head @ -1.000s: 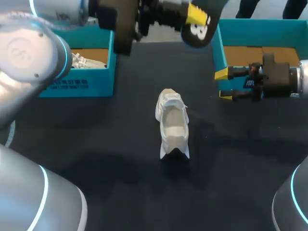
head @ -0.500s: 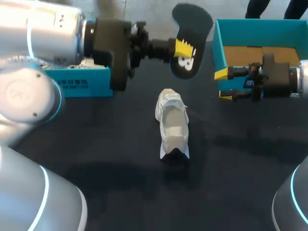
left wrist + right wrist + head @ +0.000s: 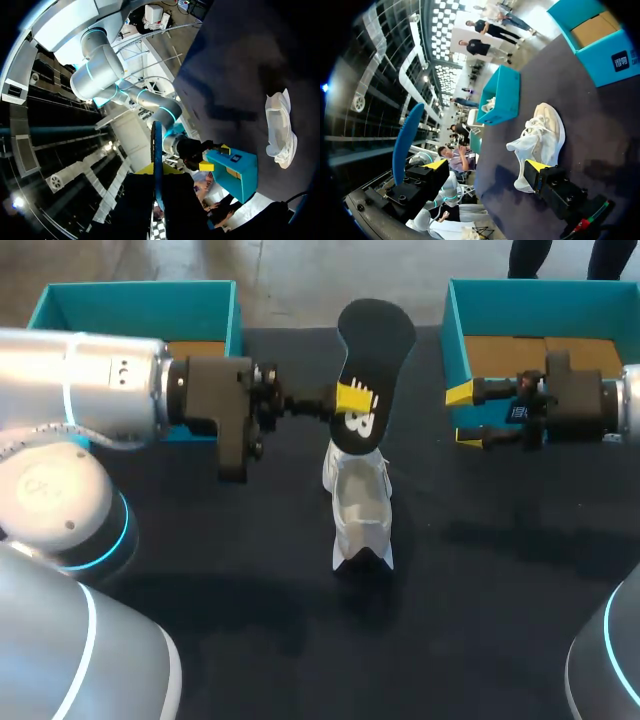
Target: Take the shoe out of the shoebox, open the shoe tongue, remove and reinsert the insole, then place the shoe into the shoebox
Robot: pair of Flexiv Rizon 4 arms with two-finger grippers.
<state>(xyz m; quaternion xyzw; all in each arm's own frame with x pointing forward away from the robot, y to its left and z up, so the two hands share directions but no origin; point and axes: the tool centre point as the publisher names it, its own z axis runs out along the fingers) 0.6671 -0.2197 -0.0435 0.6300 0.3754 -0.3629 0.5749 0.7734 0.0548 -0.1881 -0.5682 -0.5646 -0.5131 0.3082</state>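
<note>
Left gripper (image 3: 352,398) pinches the one black insole (image 3: 376,340) above the single white shoe (image 3: 360,510), which lies between two teal boxes, left shoebox (image 3: 130,305) and right shoebox (image 3: 520,305), while right gripper (image 3: 465,415) hangs spread and empty.

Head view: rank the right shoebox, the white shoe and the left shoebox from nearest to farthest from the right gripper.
1. The right shoebox, directly beside the right gripper, at the table's right.
2. The white shoe, mid-table, off to the gripper's left.
3. The left shoebox, far across at the table's back left.
</note>
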